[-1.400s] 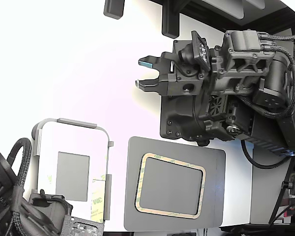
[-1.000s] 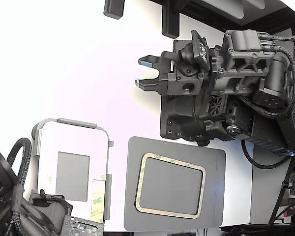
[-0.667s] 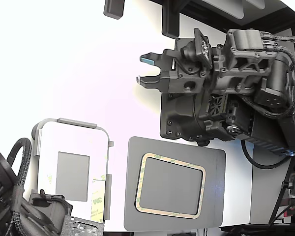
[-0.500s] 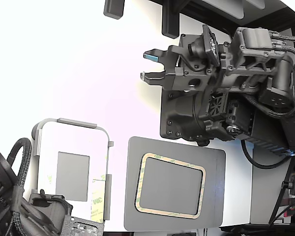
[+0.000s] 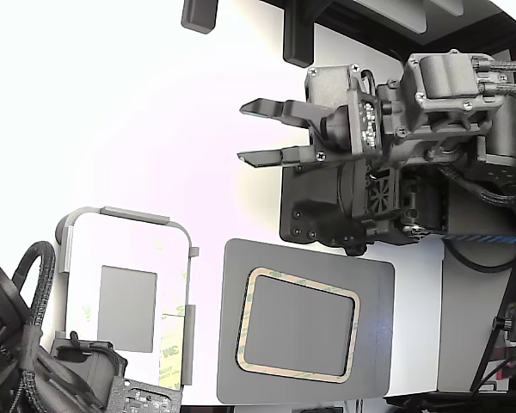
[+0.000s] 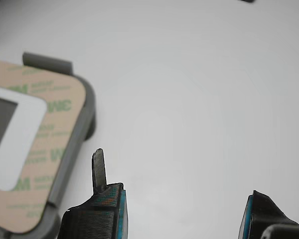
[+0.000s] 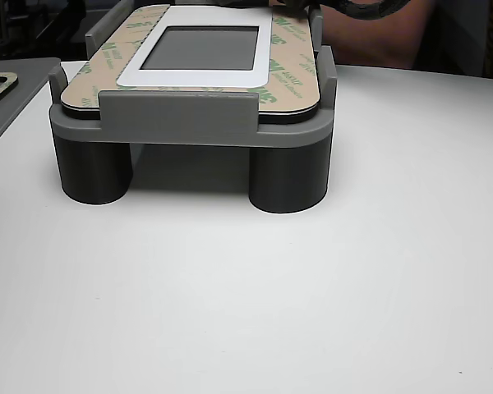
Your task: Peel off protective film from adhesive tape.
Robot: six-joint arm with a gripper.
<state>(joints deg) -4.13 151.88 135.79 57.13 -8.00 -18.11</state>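
The protective film (image 5: 169, 348) is a pale cream strip with green logo marks on the white-framed part in the grey holder (image 5: 129, 213), at the lower left of the exterior view. In the wrist view the film (image 6: 60, 124) rims the part's white frame, and the other view shows the same film (image 7: 289, 75) on top of the raised holder (image 7: 181, 115). My gripper (image 5: 243, 132) hangs open over bare white table, well up and to the exterior view's right of the holder. Nothing sits between its fingers (image 6: 179, 201).
A grey plate (image 5: 374, 284) bearing a tan rounded frame outline (image 5: 301, 277) lies at the bottom centre of the exterior view. A second arm with black cables (image 5: 17, 344) sits at the lower left corner, beside the holder. Dark mounts stand at the top.
My wrist has rolled, so both fingers now show as flat blades, and the gripper rose slightly. It stays open. The holder and plate have not moved.
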